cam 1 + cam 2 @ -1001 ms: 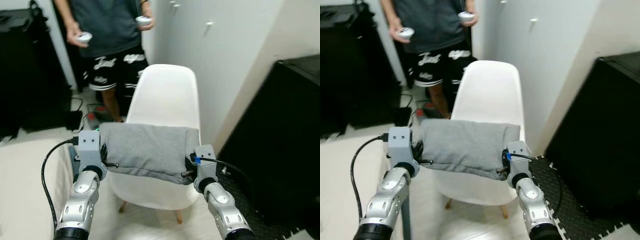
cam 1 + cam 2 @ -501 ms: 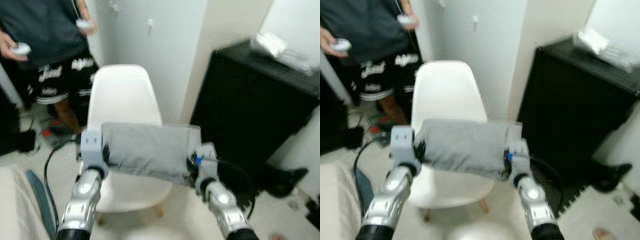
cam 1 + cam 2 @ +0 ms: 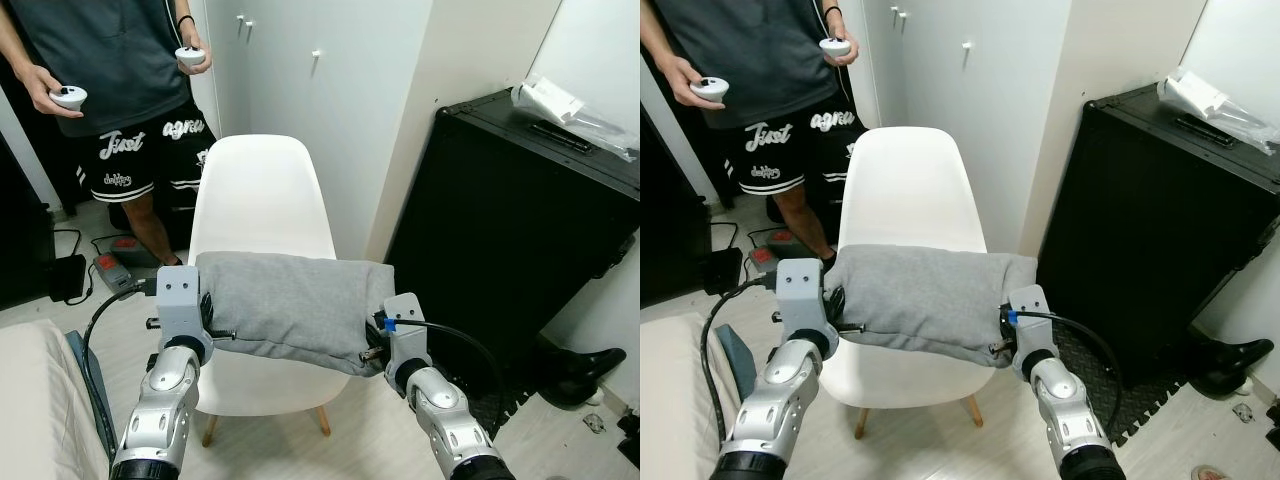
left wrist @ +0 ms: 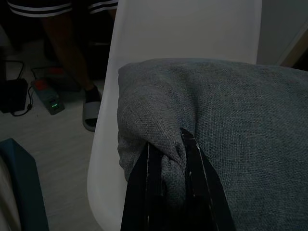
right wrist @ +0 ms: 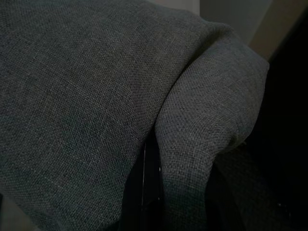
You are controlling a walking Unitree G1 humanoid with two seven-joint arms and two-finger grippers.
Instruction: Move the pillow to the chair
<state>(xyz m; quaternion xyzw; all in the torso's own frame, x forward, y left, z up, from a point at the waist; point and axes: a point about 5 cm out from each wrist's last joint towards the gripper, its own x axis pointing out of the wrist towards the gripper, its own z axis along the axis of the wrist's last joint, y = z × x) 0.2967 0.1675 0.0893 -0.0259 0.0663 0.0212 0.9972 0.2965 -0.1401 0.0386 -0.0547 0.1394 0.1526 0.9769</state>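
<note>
White cupboard doors and a pale wall close off the back of a small room; a large black case (image 3: 520,210) stands to the robot's right with a clear plastic packet (image 3: 560,103) lying on its top. A person (image 3: 110,80) stands behind, a controller in each hand.

Pillow (image 3: 295,305): grey woven cloth, carried level between both arms, above the seat of the white chair (image 3: 262,200) and not resting on it as far as can be judged.

Left pincer (image 4: 166,159): fingers pressed onto a gathered fold at the pillow's left end, cloth bunched between them. Right pincer (image 5: 175,159): pinching a fold of the same cloth at the opposite end, fingers largely buried in fabric.

Handling assessment: the pillow appears soft and light; it sags along its lower edge between the two holds and puckers where gripped. Not fragile. The coarse weave should resist slipping. The end-fold holds look adequate; a one-sided release would likely let it swing or drape off the seat edge.

Containers: the black case is shut, contents unknown. The packet's contents cannot be made out.
</note>
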